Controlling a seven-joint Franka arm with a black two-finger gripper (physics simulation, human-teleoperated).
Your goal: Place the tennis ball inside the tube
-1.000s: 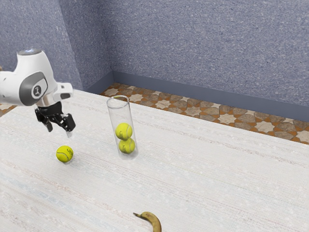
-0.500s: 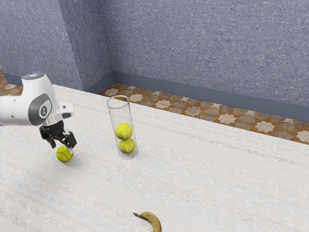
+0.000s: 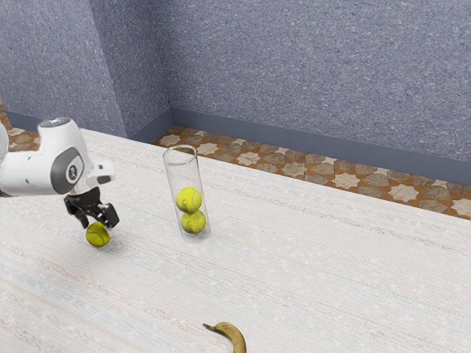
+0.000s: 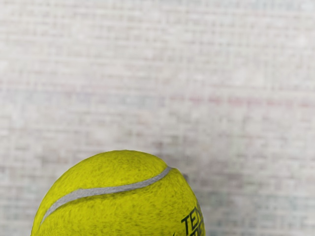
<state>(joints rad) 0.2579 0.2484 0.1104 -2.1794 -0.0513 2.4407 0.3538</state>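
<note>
One tennis ball (image 3: 98, 234), yellow-green with a grey seam and dark lettering, lay loose on the table (image 3: 309, 272), outside the tube. One end effector, black (image 3: 97, 224), sat low over it, fingers spread to either side of its upper part; whether either one touched the felt I could not tell. One tube (image 3: 184, 173), clear, tall, upright and open at the top, stood near the ball, toward the exterior view's right; two more balls (image 3: 189, 200) were stacked in its lower part, with room above them. One banana (image 3: 232, 334), well apart, had no part in the job. Handling notes, by my judgement: light, hollow, springy, not fragile; felt that offered good friction, but a round form liable to roll if one finger nudged it first. Recommended hold — across the widest part, centred, with moderate squeeze; too high a pinch could have squirted it downward. Step in hand: settling about the ball before closing. Outstanding: the grip, a lift well above the rim, and a centred release — the tube looked light enough to tip if knocked.
</note>
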